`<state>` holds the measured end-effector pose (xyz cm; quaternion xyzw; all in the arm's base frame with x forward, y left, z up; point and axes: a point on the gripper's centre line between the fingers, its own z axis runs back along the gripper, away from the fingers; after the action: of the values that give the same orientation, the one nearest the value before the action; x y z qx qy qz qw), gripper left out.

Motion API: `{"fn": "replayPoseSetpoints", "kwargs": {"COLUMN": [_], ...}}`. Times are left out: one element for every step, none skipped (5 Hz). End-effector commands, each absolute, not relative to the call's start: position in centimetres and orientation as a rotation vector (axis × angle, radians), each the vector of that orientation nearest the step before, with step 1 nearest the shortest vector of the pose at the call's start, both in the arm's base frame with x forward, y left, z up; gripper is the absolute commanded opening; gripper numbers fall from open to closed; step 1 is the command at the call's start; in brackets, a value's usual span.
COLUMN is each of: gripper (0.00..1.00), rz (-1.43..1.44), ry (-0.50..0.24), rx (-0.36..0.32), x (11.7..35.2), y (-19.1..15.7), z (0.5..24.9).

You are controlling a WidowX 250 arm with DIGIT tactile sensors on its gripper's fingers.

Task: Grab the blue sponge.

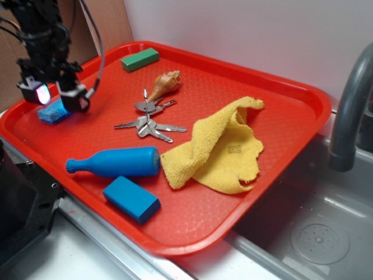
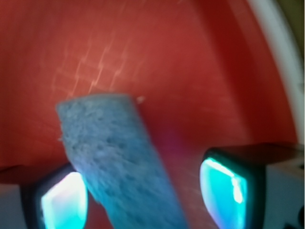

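Wrist view shows the light-blue porous rectangular sponge (image 2: 116,160) running between the two fingers (image 2: 64,200), whose pads glow cyan. It lies against, or just beside, the left-hand pad, while a clear strip of red shows between it and the right-hand pad, so the fingers are spread and pinch nothing yet. The picture is blurred, so real contact on the left cannot be settled.

From the exterior view, the black gripper (image 1: 56,96) hangs low over the far left corner of the red plastic tray (image 1: 256,81), with the sponge (image 1: 53,113) resting flat on the tray floor directly beneath it. The smooth darker blue block (image 1: 132,199), blue bottle-shaped pin (image 1: 116,161), bunch of keys (image 1: 150,124), seashell (image 1: 165,83), green block (image 1: 140,59) and crumpled yellow cloth (image 1: 218,149) all lie well apart from it.

As I judge it, the approach and straddling are done; what remains is to squeeze shut on the sponge and lift it off the tray.
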<state>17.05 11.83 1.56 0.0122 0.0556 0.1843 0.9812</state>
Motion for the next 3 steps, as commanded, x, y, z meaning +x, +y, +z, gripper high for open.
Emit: {"fn": "replayPoseSetpoints", "kwargs": {"gripper": [0.0, 0.0, 0.0], "rz": [0.333, 0.291, 0.333], "ry": [0.057, -0.027, -0.136], "rx": [0.056, 0.067, 0.085], "x": [16.3, 16.3, 16.7], "y": [10.5, 9.4, 6.5], "z": [3.5, 8.1, 13.0]}}
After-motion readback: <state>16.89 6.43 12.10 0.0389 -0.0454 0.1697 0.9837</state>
